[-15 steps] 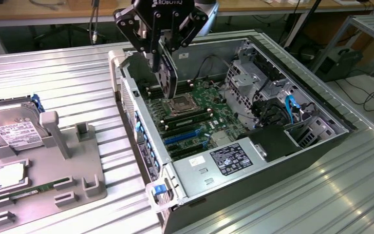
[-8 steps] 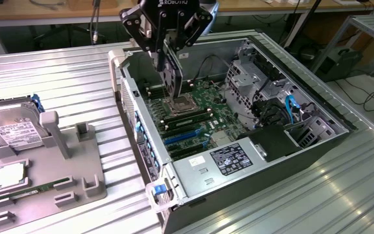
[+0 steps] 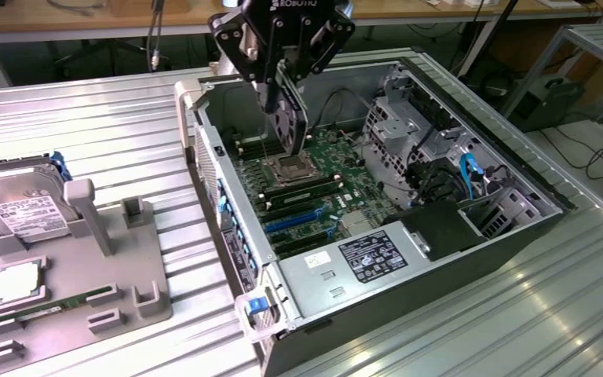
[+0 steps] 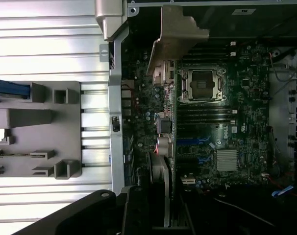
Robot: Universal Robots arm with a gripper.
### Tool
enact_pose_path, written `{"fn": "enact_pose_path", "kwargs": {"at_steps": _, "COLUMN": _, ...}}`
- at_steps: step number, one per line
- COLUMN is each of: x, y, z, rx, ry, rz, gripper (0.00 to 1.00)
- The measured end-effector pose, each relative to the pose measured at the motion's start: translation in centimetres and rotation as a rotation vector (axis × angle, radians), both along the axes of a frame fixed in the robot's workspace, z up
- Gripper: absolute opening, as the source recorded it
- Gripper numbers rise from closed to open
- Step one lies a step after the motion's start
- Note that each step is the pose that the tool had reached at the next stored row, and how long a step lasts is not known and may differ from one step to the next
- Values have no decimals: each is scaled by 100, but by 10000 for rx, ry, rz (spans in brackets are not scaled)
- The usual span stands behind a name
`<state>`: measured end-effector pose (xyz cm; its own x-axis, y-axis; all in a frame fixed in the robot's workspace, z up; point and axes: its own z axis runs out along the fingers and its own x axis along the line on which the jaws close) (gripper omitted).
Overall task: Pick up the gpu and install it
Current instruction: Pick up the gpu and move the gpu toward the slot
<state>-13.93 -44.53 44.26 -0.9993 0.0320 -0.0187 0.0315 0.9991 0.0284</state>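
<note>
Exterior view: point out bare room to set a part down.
Bare table between gray fixture and computer case, and beyond the case on the exterior view's right. Crowded: the case interior, with the end effector holding the gpu above it.

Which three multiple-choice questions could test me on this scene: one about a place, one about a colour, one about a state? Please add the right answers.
1. Where is the gpu?
A. on the grey tray
B. in the tool, above the open computer case
C. on the table beside the case

2. What colour are the long slots on the motherboard?
A. blue
B. red
C. yellow

3. How is the tool?
A. open and empty
B. shut and empty
C. shut on the gpu

Answers:
1 B: the gpu hangs from the tool over the motherboard.
2 A: the slots show blue against the green motherboard.
3 C: the tool clamps the gpu's upper end.
</note>
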Motion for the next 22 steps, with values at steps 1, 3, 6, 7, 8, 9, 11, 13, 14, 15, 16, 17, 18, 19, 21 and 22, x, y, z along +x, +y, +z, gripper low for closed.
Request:
{"fn": "enact_pose_path", "kwargs": {"at_steps": 1, "x": 44, "y": 0, "z": -1, "rx": 0, "ry": 0, "rz": 4, "gripper": 27}}
{"fn": "enact_pose_path", "kwargs": {"at_steps": 3, "x": 68, "y": 0, "z": -3, "rx": 0, "ry": 0, "rz": 21, "gripper": 27}}
{"fn": "enact_pose_path", "kwargs": {"at_steps": 6, "x": 94, "y": 0, "z": -5, "rx": 0, "ry": 0, "rz": 50, "gripper": 27}}
{"fn": "enact_pose_path", "kwargs": {"at_steps": 7, "x": 107, "y": 0, "z": -6, "rx": 0, "ry": -1, "rz": 49, "gripper": 27}}
{"fn": "enact_pose_path", "kwargs": {"at_steps": 8, "x": 120, "y": 0, "z": -7, "rx": 0, "ry": -1, "rz": 50, "gripper": 27}}
{"fn": "enact_pose_path", "kwargs": {"at_steps": 9, "x": 131, "y": 0, "z": -7, "rx": 0, "ry": -1, "rz": 50, "gripper": 27}}
{"fn": "enact_pose_path", "kwargs": {"at_steps": 11, "x": 153, "y": 0, "z": -8, "rx": 0, "ry": -1, "rz": 51, "gripper": 27}}
{"fn": "enact_pose_path", "kwargs": {"at_steps": 13, "x": 176, "y": 0, "z": -8, "rx": 0, "ry": -1, "rz": 54, "gripper": 27}}
{"fn": "enact_pose_path", "kwargs": {"at_steps": 14, "x": 189, "y": 2, "z": -9, "rx": 0, "ry": -1, "rz": 56, "gripper": 27}}
{"fn": "enact_pose_path", "kwargs": {"at_steps": 15, "x": 204, "y": 4, "z": -9, "rx": 0, "ry": -1, "rz": 58, "gripper": 27}}
{"fn": "enact_pose_path", "kwargs": {"at_steps": 16, "x": 221, "y": 6, "z": -9, "rx": -1, "ry": -1, "rz": 61, "gripper": 27}}
{"fn": "enact_pose_path", "kwargs": {"at_steps": 17, "x": 237, "y": 9, "z": -9, "rx": -1, "ry": -1, "rz": 65, "gripper": 27}}
{"fn": "enact_pose_path", "kwargs": {"at_steps": 18, "x": 250, "y": 12, "z": -10, "rx": 0, "ry": -1, "rz": 67, "gripper": 27}}
{"fn": "enact_pose_path", "kwargs": {"at_steps": 19, "x": 259, "y": 12, "z": -10, "rx": 0, "ry": -1, "rz": 69, "gripper": 27}}
{"fn": "enact_pose_path", "kwargs": {"at_steps": 21, "x": 259, "y": 12, "z": -10, "rx": 0, "ry": -1, "rz": 68, "gripper": 27}}
{"fn": "enact_pose_path", "kwargs": {"at_steps": 22, "x": 259, "y": 12, "z": -10, "rx": 0, "ry": -1, "rz": 68, "gripper": 27}}
